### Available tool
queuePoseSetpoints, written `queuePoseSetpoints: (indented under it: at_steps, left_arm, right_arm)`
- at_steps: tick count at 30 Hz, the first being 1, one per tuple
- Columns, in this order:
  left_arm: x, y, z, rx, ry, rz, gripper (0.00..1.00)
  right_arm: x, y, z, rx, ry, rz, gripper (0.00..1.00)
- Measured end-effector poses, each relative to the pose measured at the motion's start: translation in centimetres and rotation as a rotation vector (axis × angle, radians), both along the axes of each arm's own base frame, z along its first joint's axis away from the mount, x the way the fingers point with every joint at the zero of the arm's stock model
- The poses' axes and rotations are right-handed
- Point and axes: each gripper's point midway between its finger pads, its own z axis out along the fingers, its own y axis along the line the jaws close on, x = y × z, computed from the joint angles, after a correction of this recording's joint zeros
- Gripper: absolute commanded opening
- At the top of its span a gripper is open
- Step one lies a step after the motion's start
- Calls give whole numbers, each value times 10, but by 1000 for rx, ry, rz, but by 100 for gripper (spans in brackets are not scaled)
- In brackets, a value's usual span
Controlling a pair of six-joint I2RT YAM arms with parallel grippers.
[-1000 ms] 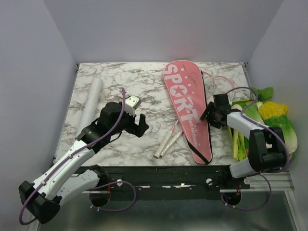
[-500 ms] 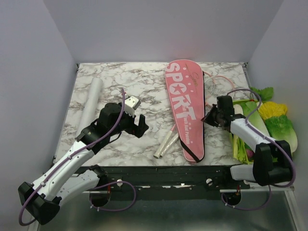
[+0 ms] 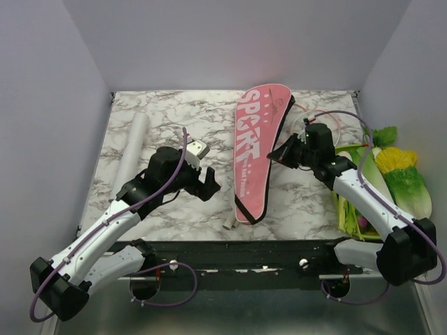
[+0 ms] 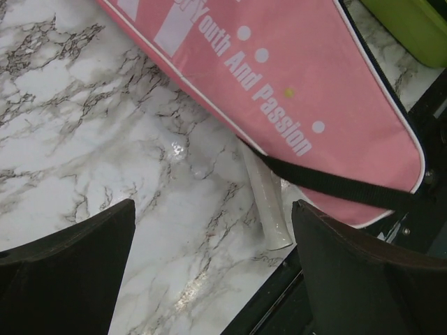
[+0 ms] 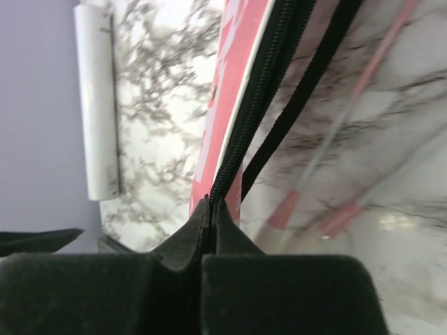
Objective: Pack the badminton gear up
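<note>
The long pink bag [image 3: 253, 150] with white "SPORT" lettering lies slanted across the middle of the table, its right edge raised. My right gripper [image 3: 274, 155] is shut on that edge; in the right wrist view its jaws [image 5: 211, 204] pinch the black zipper seam of the bag [image 5: 229, 98]. The rackets are mostly covered: their hoops [image 3: 320, 123] show behind the right arm and a handle end [image 3: 228, 225] pokes out under the bag. My left gripper [image 3: 207, 183] stands open just left of the bag, over bare marble, with the racket handle [image 4: 268, 209] ahead. The white tube [image 3: 133, 150] lies far left.
Green and yellow toy vegetables [image 3: 391, 178] are piled along the right edge beside the right arm. A green piece [image 4: 412, 24] shows past the bag in the left wrist view. The table's black front rail [image 3: 279, 246] runs just below the bag's narrow end.
My right gripper closed on the bag's edge and pulled it up and to the left. The bag swung over the racket handles. The left gripper stayed open and shifted slightly right.
</note>
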Motion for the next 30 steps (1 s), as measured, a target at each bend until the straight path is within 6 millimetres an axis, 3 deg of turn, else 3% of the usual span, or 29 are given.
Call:
queuePoseSetpoints:
  at_steps: [4, 12, 14, 16, 19, 22, 27, 30]
  left_arm:
    - [2, -3, -6, 2, 34, 8, 99]
    - [8, 3, 12, -12, -29, 46, 99]
    - [7, 6, 17, -13, -55, 46, 99]
    - [6, 7, 22, -21, -77, 46, 99]
    - [5, 10, 27, -27, -100, 51, 99]
    - [7, 10, 23, -18, -97, 53, 99]
    - [14, 12, 6, 33, -64, 83, 99]
    - [21, 17, -7, 84, -41, 115, 99]
  right_arm:
    - [-1, 43, 5, 55, 8, 66, 1]
    - [2, 103, -35, 94, 120, 86, 1]
    - [8, 120, -43, 95, 139, 95, 13]
    - [14, 136, -49, 102, 152, 101, 35]
    - [17, 151, -56, 111, 167, 112, 52]
    - [19, 156, -59, 114, 169, 117, 61]
    - [17, 152, -54, 89, 147, 128, 62]
    - [11, 138, -40, 56, 103, 116, 62]
